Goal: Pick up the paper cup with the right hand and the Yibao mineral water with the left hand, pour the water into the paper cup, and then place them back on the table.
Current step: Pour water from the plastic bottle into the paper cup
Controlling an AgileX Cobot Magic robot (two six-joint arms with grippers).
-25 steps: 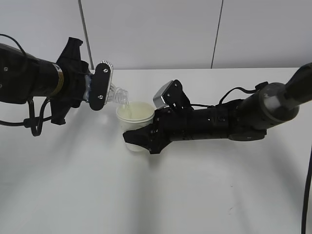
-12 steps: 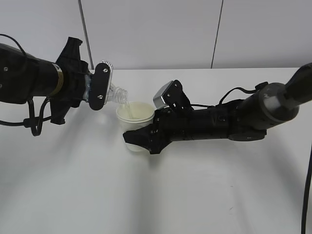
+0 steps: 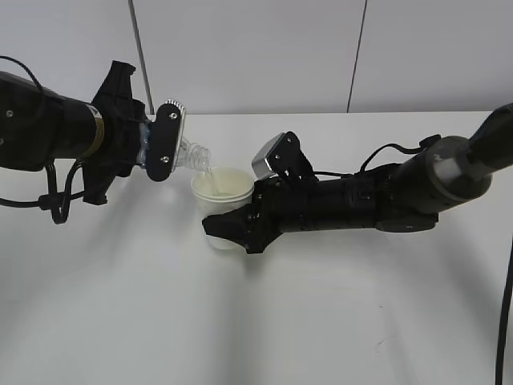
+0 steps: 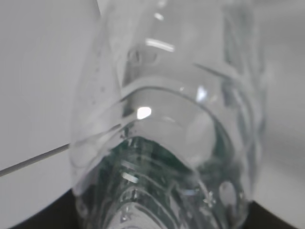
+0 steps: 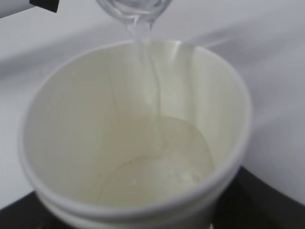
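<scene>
My right gripper (image 3: 228,224) is shut on the paper cup (image 3: 220,200) and holds it upright just above the table (image 3: 264,321). My left gripper (image 3: 156,144) is shut on the Yibao mineral water bottle (image 3: 192,155), tilted with its open neck over the cup's left rim. A thin stream of water runs from the bottle mouth (image 5: 136,9) into the cup (image 5: 138,143), which holds a shallow pool. The left wrist view is filled by the clear bottle (image 4: 167,133) with its green label low in the frame.
A pale wall with vertical seams stands behind the table's far edge (image 3: 337,112). Black cables (image 3: 56,200) hang below the left arm and trail by the right arm (image 3: 385,152).
The arms, the cup and the bottle have held their places. The water goes on running into the cup.
</scene>
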